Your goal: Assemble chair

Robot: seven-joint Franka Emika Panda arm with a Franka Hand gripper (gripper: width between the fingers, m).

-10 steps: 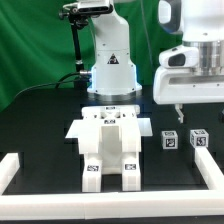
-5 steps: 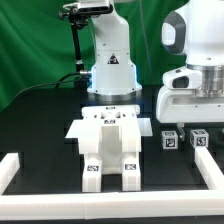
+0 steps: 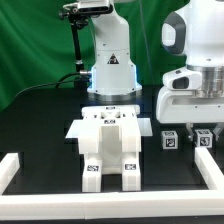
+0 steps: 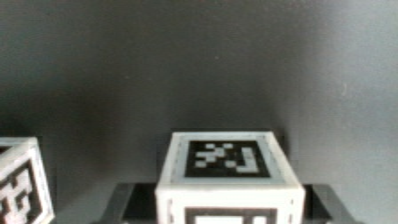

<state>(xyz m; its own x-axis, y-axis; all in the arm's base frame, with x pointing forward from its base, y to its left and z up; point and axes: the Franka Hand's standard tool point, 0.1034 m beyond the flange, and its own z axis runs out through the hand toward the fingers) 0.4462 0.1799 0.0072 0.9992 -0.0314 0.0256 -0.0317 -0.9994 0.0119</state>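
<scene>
Your pincer (image 3: 203,127) hangs low over the black counter (image 3: 40,125) at the exterior view's right. Its jaws stand apart on either side of a small tagged cube (image 3: 204,139), and whether they touch it cannot be told. The wrist view shows that cube centred between them, tag facing up, with a second cube (image 4: 16,180) partly cut off beside it. The chair's larger white block assembly (image 3: 108,145) stands mid-counter, well apart from the pincer, between the white border rails (image 3: 12,168).

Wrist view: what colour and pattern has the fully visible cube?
Cube: white, black-and-white square tags; best in wrist view.
</scene>
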